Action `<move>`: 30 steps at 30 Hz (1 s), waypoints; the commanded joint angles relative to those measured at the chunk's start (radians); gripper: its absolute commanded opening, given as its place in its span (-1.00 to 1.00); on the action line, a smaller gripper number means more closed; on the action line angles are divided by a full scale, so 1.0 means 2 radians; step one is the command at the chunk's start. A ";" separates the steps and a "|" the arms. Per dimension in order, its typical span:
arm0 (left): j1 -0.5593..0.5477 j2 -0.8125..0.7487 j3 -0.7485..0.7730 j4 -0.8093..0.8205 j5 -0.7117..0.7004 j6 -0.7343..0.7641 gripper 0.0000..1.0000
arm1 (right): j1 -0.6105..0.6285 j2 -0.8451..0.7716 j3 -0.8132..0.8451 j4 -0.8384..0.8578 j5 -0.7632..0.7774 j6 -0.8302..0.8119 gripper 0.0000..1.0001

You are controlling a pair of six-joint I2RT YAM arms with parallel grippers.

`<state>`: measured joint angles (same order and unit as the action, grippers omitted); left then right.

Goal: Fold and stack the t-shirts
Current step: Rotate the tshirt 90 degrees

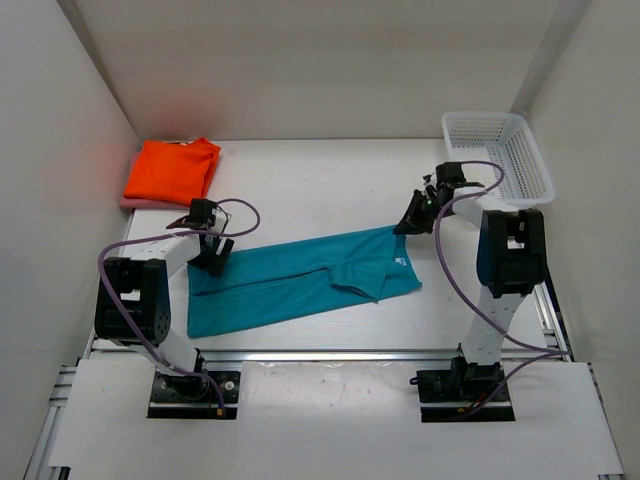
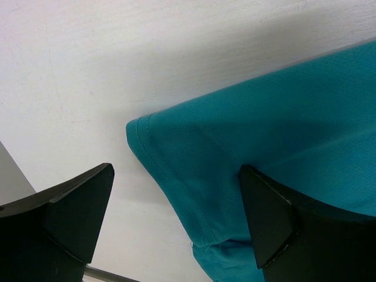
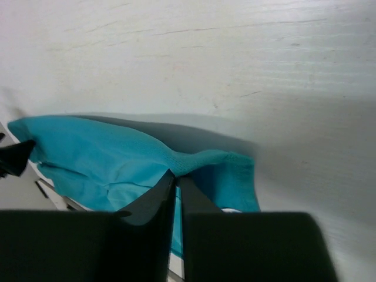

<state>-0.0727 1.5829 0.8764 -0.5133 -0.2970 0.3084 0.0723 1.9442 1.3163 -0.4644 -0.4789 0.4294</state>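
The teal-blue t-shirt (image 1: pixel 300 280) lies stretched across the middle of the table, partly folded, its white neck label near the right end. My left gripper (image 1: pixel 212 255) is open over the shirt's left corner; in the left wrist view the corner (image 2: pixel 194 176) lies between the two fingers, one finger (image 2: pixel 276 223) resting over the cloth. My right gripper (image 1: pixel 410 222) is shut on the shirt's upper right edge (image 3: pixel 200 161) and lifts it slightly. The orange t-shirt (image 1: pixel 172 168) lies folded at the back left on top of the rose-pink t-shirt (image 1: pixel 135 203), of which only an edge shows.
A white lattice basket (image 1: pixel 497 155) stands at the back right corner. White walls close in the table on the left, back and right. The arm bases stand on the near rail.
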 commanded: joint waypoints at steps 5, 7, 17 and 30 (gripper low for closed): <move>0.003 0.002 -0.011 -0.020 0.009 -0.005 0.97 | 0.014 0.051 0.121 -0.047 -0.009 -0.040 -0.32; 0.003 -0.007 0.003 -0.029 0.009 -0.005 0.98 | 0.041 0.041 0.151 -0.085 0.024 -0.065 -0.32; 0.006 -0.075 0.056 -0.062 0.006 -0.002 0.97 | 0.080 -0.148 -0.041 -0.120 0.153 -0.039 -0.10; 0.049 0.012 0.053 -0.001 -0.025 0.021 0.95 | 0.021 -0.241 -0.298 0.020 0.056 0.052 0.26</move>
<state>0.0231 1.5723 0.9619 -0.5369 -0.3351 0.3439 0.1287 1.4746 0.7338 -0.5941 -0.2817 0.4847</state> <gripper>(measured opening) 0.981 0.624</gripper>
